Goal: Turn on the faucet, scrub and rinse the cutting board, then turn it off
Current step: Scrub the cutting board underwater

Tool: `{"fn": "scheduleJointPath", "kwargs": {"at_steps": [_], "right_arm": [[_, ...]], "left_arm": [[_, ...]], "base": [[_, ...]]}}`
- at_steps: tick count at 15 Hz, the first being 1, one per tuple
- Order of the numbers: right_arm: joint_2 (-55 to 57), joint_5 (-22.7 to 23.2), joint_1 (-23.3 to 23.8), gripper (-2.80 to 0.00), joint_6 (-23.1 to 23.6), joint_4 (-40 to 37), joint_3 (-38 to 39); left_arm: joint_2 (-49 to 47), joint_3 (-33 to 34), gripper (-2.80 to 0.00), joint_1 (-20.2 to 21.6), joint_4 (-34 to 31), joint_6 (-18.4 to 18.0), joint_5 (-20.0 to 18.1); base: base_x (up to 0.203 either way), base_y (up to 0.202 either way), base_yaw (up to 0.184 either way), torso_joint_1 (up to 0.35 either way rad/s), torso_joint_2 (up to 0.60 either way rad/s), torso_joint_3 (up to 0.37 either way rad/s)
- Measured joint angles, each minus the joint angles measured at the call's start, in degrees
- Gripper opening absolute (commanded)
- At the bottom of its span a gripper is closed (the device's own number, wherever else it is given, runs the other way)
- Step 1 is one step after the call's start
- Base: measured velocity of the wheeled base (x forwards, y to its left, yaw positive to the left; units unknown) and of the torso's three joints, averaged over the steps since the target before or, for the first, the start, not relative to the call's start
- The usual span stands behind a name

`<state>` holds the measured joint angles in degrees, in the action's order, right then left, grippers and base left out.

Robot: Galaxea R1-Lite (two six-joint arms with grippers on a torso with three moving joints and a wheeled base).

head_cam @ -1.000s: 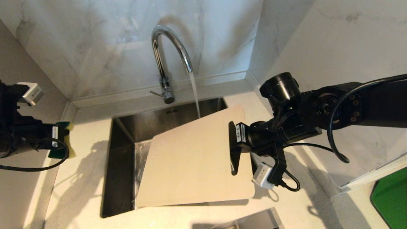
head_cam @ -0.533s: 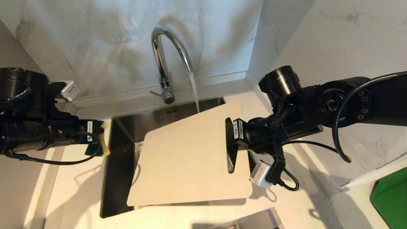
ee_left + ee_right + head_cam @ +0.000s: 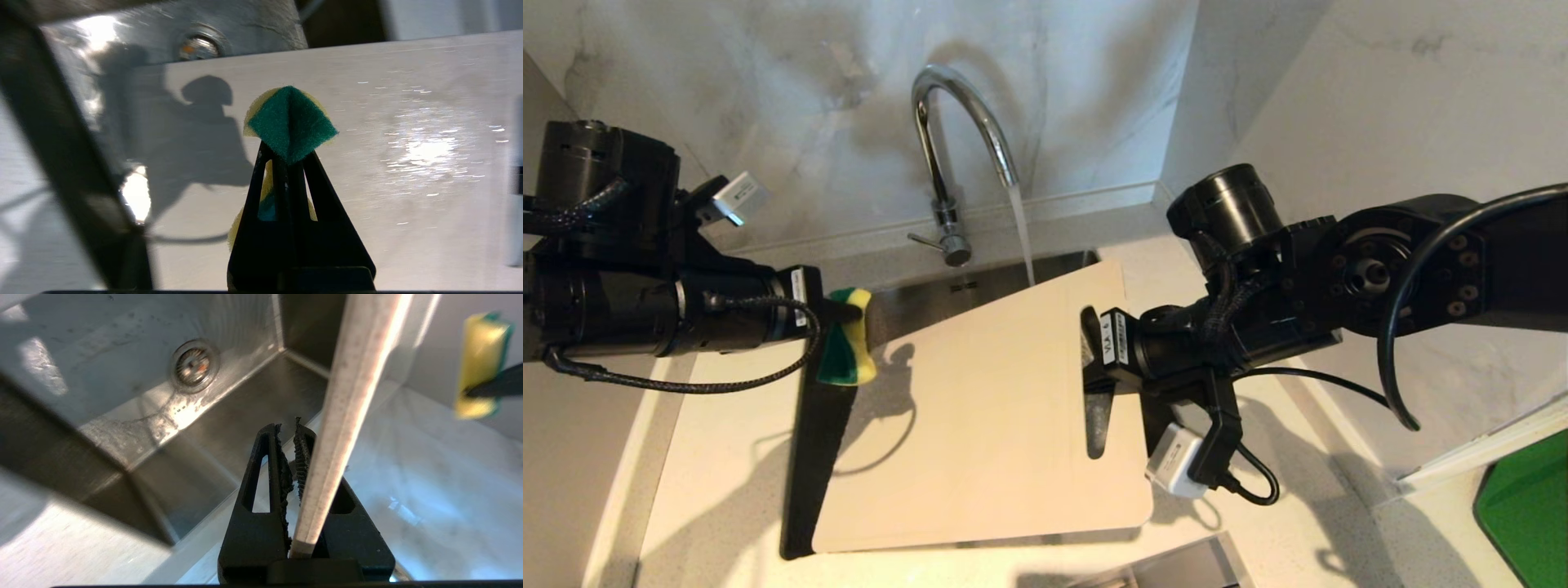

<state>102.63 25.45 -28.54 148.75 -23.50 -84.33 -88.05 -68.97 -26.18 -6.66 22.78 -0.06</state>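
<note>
Two pincers work over the sink. Head view: faucet runs, its stream landing at the board's far edge; the board spans the basin, clamped at its handle end by the right pincer. Left pincer is closed on a sponge just above the board's corner. Left wrist view: sponge hangs over the wet board. Right wrist view: the basin holds only its drain.
</note>
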Motion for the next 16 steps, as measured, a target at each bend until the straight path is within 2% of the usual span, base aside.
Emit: {"fn": "scheduleJointPath", "kwargs": {"at_steps": [3, 11, 16], "right_arm": [[-0.50, -0.29, -1.68, -2.80, -0.93, 0.00, -0.30], [-3.13, -0.49, -4.93, -2.80, -1.21, 0.00, 0.72], [-3.32, -1.39, -6.67, -2.80, -1.95, 0.18, 1.53]], "left_arm": [[-1.44, -2.61, -2.80, -2.69, -2.49, 2.95, -3.00], [-5.36, -8.41, -2.80, -6.09, -4.45, 5.18, -3.07], [-8.90, -15.37, -2.80, -8.00, -7.57, 6.33, -3.02]], "base": [[0.000, 0.000, 0.000, 0.000, 0.00, 0.000], [0.000, 0.000, 0.000, 0.000, 0.00, 0.000], [0.000, 0.000, 0.000, 0.000, 0.00, 0.000]]}}
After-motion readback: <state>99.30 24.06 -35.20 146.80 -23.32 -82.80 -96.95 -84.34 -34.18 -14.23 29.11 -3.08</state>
